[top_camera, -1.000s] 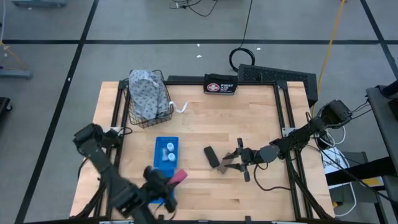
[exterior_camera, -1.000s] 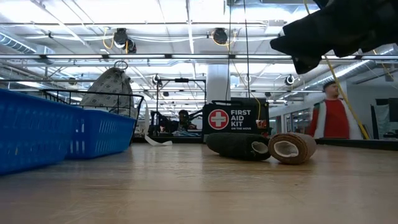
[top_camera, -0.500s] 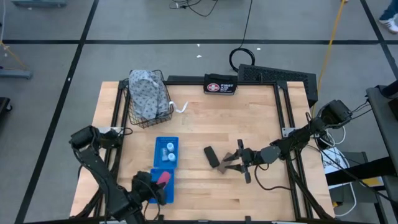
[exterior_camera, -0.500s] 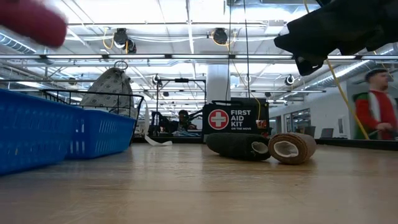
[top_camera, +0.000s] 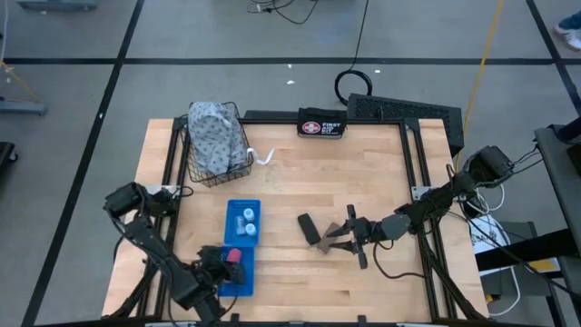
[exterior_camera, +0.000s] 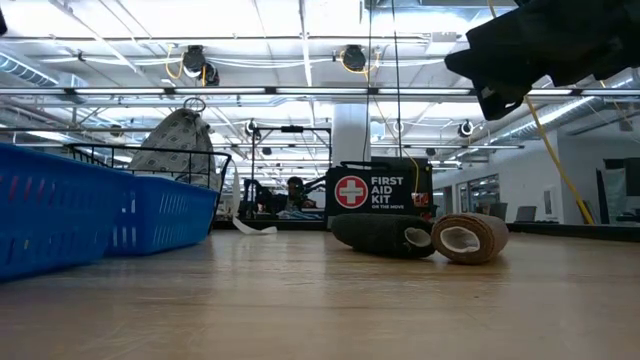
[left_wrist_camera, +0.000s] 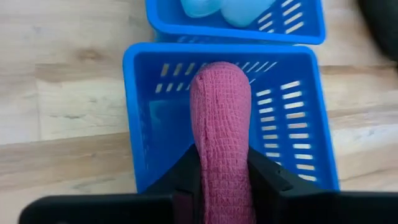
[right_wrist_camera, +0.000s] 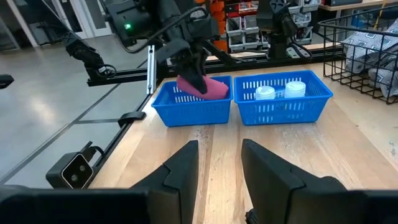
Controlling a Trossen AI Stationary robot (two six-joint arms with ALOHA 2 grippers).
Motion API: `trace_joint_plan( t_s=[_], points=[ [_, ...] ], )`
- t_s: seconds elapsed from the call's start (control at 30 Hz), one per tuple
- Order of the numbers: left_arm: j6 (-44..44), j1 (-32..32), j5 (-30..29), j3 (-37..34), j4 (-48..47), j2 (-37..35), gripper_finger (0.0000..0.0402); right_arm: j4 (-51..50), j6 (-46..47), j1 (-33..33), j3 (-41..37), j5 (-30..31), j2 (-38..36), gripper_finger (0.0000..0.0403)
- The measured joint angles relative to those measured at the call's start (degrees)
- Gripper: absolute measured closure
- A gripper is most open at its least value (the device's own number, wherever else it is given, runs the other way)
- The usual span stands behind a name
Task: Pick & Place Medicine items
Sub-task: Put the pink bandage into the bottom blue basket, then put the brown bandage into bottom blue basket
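My left gripper [top_camera: 227, 263] is shut on the pink tube [left_wrist_camera: 221, 118], which it holds over the near blue basket [left_wrist_camera: 298, 124]. The right wrist view shows the tube [right_wrist_camera: 202, 87] at that basket's rim height. The far blue basket [top_camera: 242, 221] holds the white bottles [right_wrist_camera: 277, 92]. The black oblong [exterior_camera: 380, 233] and the brown oblong [exterior_camera: 470, 237] lie side by side on the table. My right gripper [top_camera: 327, 239] hangs open above the brown oblong. My left gripper pinches the pink tube between its two fingers [left_wrist_camera: 186, 177], at its rear part [left_wrist_camera: 224, 174]. The fingers lie along the tube, whose free end [left_wrist_camera: 219, 74] sticks out ahead of them. The tube is tilted over the near basket. I cannot tell whether it touches the basket floor.
A wire basket with grey patterned cloth [top_camera: 218, 143] stands at the far left. The black first-aid pouch [top_camera: 322, 126] stands at the table's far edge. Bare wood [top_camera: 300, 186] lies between the baskets and the pouch.
My left gripper has carried the pink tube toward the table's left, from beside the near blue basket's right side to over its middle, and down out of the low view. It has stayed shut on the tube.
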Motion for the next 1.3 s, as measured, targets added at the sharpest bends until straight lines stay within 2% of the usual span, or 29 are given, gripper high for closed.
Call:
trace_joint_plan(
  t_s=[0.13, 0.47, 0.7, 1.07, 1.3],
  points=[
    [3.09, 1.05, 1.39, -0.03, 0.53, 0.01, 0.0311, -0.24, -0.02, 0.0, 0.0, -0.02, 0.0, 0.0293],
    [8.71, 2.35, 1.34, -0.03, 4.91, 0.01, 0.0231, -0.42, -0.02, 0.0, 0.0, -0.02, 0.0, 0.0297],
    [9.78, 2.36, 0.9, 0.0, 6.06, 0.01, 0.0196, -0.42, -0.02, 0.0, 0.0, -0.02, 0.0, 0.0298],
    [11.25, 2.38, 0.77, 0.04, 8.2, 0.01, 0.0191, -0.42, 0.0, 0.0, 0.0, -0.04, 0.0, 0.03],
    [15.53, 2.88, 0.7, 0.04, 13.87, 0.01, 0.0188, -0.42, 0.0, 0.0, 0.0, -0.04, 0.0, 0.0303]
  ],
)
